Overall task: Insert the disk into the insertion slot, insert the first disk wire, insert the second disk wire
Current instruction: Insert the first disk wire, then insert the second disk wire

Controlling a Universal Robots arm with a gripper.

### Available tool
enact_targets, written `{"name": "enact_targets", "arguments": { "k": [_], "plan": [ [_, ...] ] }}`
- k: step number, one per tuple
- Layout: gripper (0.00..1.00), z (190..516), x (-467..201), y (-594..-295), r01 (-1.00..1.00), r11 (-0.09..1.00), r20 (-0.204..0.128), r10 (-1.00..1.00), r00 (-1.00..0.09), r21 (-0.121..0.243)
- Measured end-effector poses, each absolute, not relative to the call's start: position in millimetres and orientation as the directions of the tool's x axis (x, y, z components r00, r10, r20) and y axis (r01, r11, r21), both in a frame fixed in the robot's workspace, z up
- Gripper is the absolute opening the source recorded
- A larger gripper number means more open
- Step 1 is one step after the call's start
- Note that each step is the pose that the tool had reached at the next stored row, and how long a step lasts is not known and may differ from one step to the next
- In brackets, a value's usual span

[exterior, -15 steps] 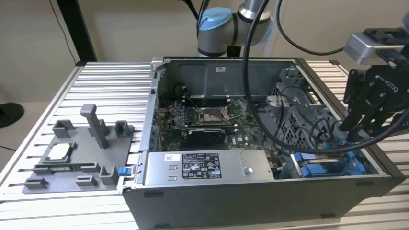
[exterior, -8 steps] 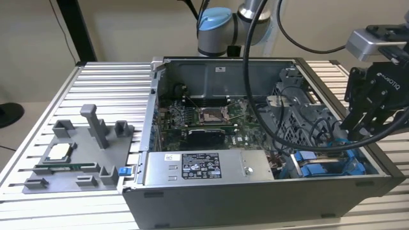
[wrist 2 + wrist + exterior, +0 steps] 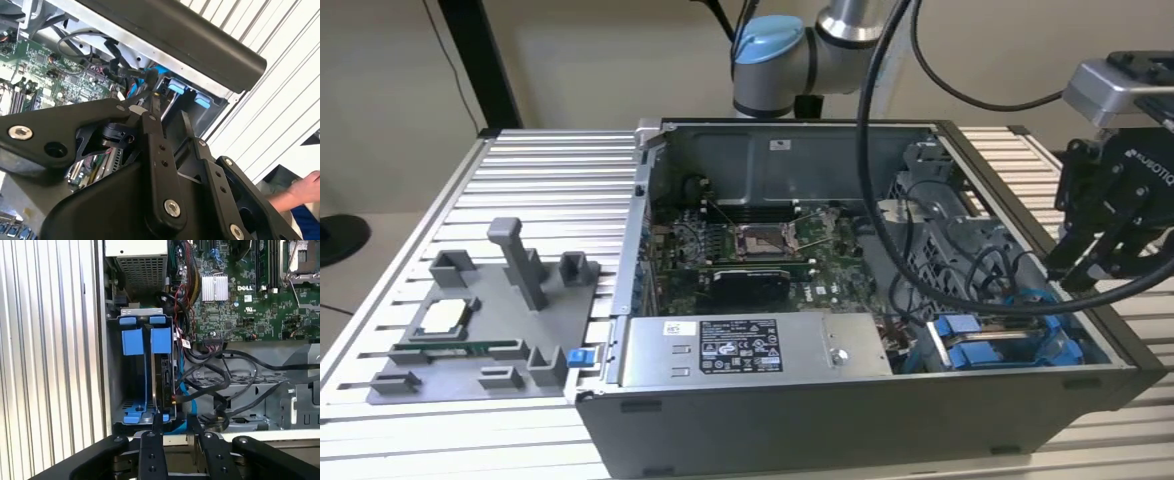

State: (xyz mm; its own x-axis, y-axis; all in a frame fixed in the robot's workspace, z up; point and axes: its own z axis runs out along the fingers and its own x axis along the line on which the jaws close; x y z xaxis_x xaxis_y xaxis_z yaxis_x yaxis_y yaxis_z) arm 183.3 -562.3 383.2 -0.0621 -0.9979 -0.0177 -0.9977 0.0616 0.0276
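In the first wrist view the disk (image 3: 163, 374) stands on edge inside the insertion slot (image 3: 116, 390), a grey metal bay at the case corner. Its blue frame tab (image 3: 162, 340) shows at the far end, beside a second blue tab (image 3: 131, 341). A blue wire (image 3: 183, 396) and black wires (image 3: 220, 385) lie right next to the disk's near end. My gripper (image 3: 175, 424) hovers just outside the case wall by that end, open, with nothing between its fingers (image 3: 157, 426). The exterior view has the gripper (image 3: 1087, 265) above the case's right wall, to the right of the blue bay (image 3: 994, 345).
The grey labelled power-supply box (image 3: 740, 350) lies along the case front, with the motherboard (image 3: 747, 250) behind it. A grey fixture tray (image 3: 480, 330) sits on the slatted table at the exterior view's left. Thick black arm cables (image 3: 894, 200) hang across the case. A person's hand (image 3: 306, 187) rests beyond the table edge.
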Motion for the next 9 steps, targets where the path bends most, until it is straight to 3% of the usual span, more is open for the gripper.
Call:
{"name": "enact_targets", "arguments": {
  "k": [9],
  "plan": [
    [1.00,382.8,197.9,-562.2,-0.999,0.042,-0.019,-0.999,-0.043,0.028]
  ]
}}
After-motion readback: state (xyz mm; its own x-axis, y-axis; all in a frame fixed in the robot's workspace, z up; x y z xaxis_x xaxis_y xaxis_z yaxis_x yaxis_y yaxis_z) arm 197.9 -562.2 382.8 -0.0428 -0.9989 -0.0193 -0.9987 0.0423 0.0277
